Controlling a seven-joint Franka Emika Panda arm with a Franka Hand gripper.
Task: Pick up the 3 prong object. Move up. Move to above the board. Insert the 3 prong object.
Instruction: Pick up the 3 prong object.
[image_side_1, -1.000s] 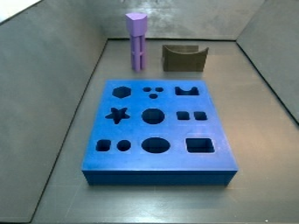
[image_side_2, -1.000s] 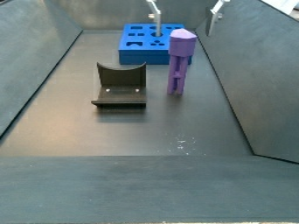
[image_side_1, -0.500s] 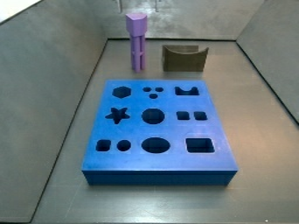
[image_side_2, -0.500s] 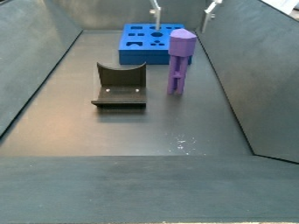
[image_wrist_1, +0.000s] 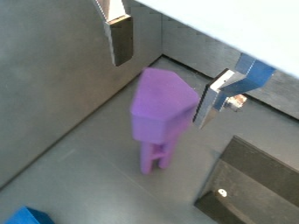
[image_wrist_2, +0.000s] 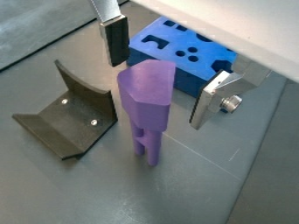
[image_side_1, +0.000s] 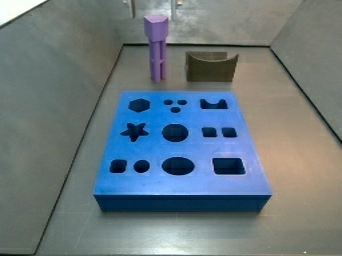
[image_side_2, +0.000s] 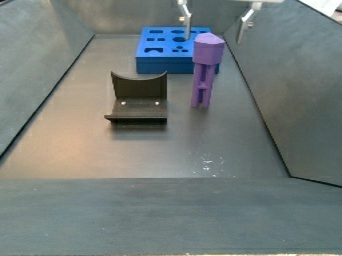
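Right now the purple peg (image_wrist_2: 146, 109) stands upright on the floor, beside the fixture (image_wrist_2: 65, 118) and well apart from the blue board (image_side_1: 182, 150). My gripper (image_wrist_2: 163, 70) hangs above its head with the fingers (image_wrist_2: 115, 40) spread wide, one on each side, touching nothing. I judge the grasp not yet made. I want to come straight down, keep the head centred, and close on opposite flats so the peg doesn't tip.
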